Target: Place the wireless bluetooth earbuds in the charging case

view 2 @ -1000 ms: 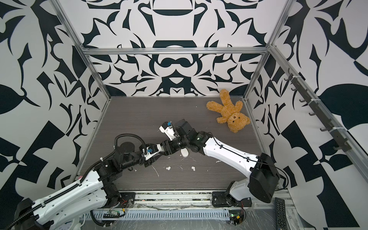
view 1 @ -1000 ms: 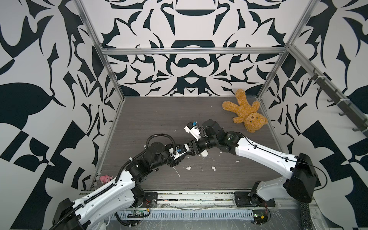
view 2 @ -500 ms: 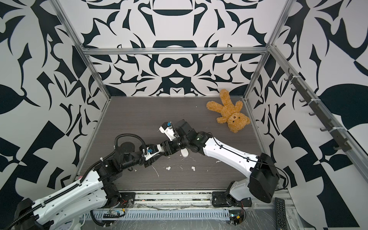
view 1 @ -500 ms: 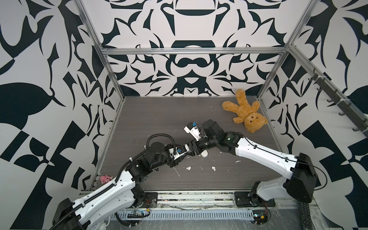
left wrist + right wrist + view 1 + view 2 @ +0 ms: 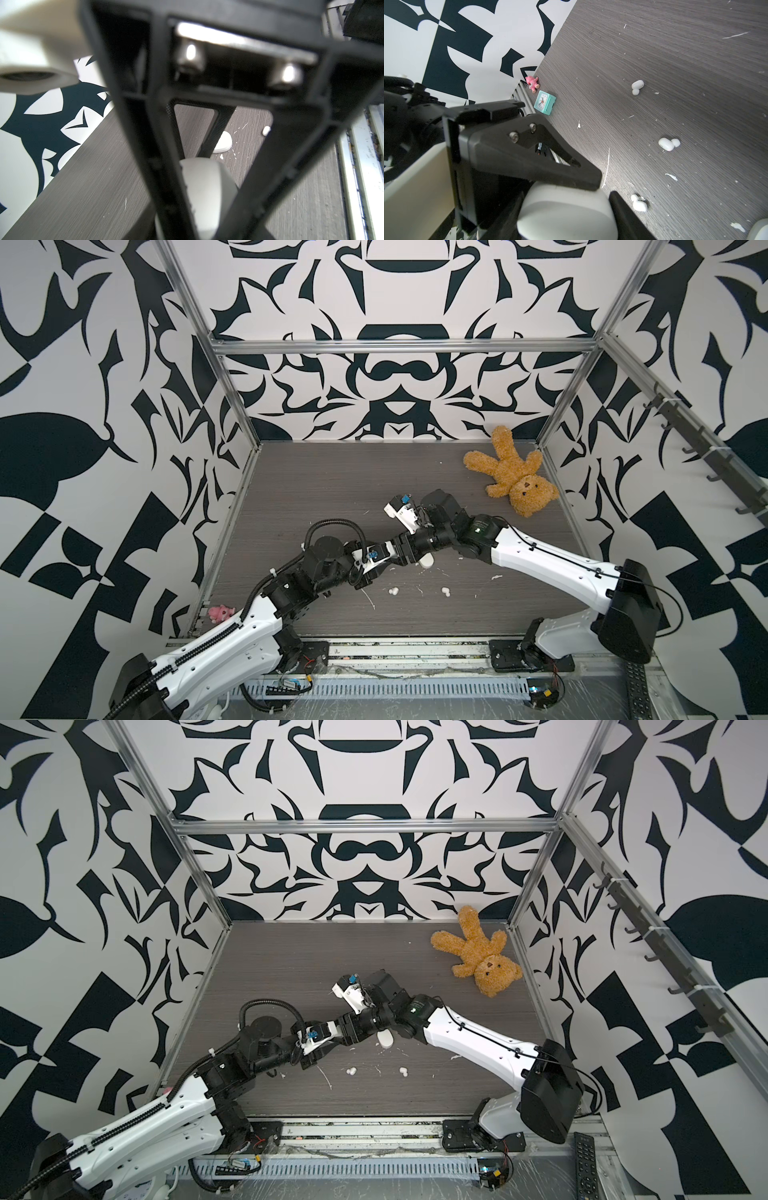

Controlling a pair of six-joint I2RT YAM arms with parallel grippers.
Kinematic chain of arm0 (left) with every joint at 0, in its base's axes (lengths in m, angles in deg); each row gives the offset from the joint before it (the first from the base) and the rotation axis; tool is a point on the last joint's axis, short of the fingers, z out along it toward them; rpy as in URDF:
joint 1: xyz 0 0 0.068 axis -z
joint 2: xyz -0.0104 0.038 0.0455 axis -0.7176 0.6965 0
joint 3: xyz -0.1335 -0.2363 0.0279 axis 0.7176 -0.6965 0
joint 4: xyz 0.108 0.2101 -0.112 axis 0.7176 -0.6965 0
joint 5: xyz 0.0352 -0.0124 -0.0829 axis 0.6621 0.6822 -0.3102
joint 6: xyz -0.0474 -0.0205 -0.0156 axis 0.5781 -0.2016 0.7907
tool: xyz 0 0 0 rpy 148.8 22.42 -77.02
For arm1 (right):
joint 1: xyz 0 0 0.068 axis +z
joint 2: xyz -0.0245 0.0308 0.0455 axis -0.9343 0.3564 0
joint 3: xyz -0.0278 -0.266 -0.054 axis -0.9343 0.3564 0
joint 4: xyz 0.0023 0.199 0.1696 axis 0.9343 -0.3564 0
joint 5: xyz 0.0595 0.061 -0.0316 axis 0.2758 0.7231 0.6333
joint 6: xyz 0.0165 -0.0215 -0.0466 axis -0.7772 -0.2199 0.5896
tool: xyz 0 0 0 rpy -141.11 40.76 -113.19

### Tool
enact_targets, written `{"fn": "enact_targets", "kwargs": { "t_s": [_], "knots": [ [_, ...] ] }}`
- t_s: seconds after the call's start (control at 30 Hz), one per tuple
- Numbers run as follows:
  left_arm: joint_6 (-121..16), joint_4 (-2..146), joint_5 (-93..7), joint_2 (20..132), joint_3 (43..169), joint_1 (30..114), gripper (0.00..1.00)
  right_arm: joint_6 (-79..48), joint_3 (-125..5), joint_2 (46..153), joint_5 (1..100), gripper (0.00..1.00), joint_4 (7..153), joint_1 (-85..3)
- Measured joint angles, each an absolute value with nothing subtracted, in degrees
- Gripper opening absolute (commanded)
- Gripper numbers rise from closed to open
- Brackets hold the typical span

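Observation:
My left gripper (image 5: 390, 559) and right gripper (image 5: 402, 552) meet at the middle of the table. Both are shut on one white oval charging case (image 5: 566, 209), held well above the table. The right gripper's jaws clamp its two sides. A left finger (image 5: 533, 164) lies across its top. The same case (image 5: 200, 187) sits between the left jaws in the left wrist view. A second white case (image 5: 426, 562) lies on the table under the right wrist. Two earbuds (image 5: 393, 591) (image 5: 446, 592) lie nearer the front. The right wrist view shows three earbuds (image 5: 637, 86) (image 5: 667, 143) (image 5: 638, 204).
A brown teddy bear (image 5: 509, 477) lies at the back right. A small pink toy (image 5: 220, 612) and a teal clock (image 5: 544, 102) sit by the left wall near the front. White flecks and streaks litter the table around the earbuds.

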State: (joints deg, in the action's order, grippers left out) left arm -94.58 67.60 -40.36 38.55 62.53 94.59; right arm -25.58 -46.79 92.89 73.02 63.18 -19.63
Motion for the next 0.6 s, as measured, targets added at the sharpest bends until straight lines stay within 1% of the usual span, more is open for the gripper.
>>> {"fn": "enact_targets", "kwargs": {
  "t_s": [0.07,0.13,0.23,0.3,0.37,0.43,0.5,0.57,0.6],
  "knots": [
    [-94.6,67.6,-40.3,38.5,62.5,94.6,0.26,-25.6,-46.8,92.9,73.0,0.00,63.2,-19.6],
    [-94.7,67.6,-40.3,38.5,62.5,94.6,0.19,-25.6,-46.8,92.9,73.0,0.00,63.2,-19.6],
    [-95.0,67.6,-40.0,38.5,62.5,94.6,0.00,-25.8,-46.6,92.9,73.1,0.00,63.6,-19.6],
    [-95.0,67.6,-39.9,38.5,62.5,94.6,0.00,-25.8,-46.6,92.9,73.1,0.04,63.7,-19.6],
    [-95.1,67.7,-39.6,38.5,62.5,94.6,0.00,-25.8,-46.6,92.9,73.1,0.12,63.9,-19.6],
    [-95.2,67.7,-39.4,38.4,62.5,94.7,0.00,-25.8,-46.5,92.9,73.1,0.22,64.1,-19.6],
    [-95.4,67.7,-39.2,38.2,62.5,94.7,0.00,-25.8,-46.5,92.9,73.1,0.27,64.3,-19.6],
    [-95.5,67.6,-39.0,37.9,62.5,94.7,0.00,-25.8,-46.5,92.9,73.2,0.36,64.6,-19.6],
    [-95.5,67.6,-38.9,37.7,62.5,94.7,0.00,-25.8,-46.5,92.9,73.2,0.38,64.8,-19.6]
  ]
}}
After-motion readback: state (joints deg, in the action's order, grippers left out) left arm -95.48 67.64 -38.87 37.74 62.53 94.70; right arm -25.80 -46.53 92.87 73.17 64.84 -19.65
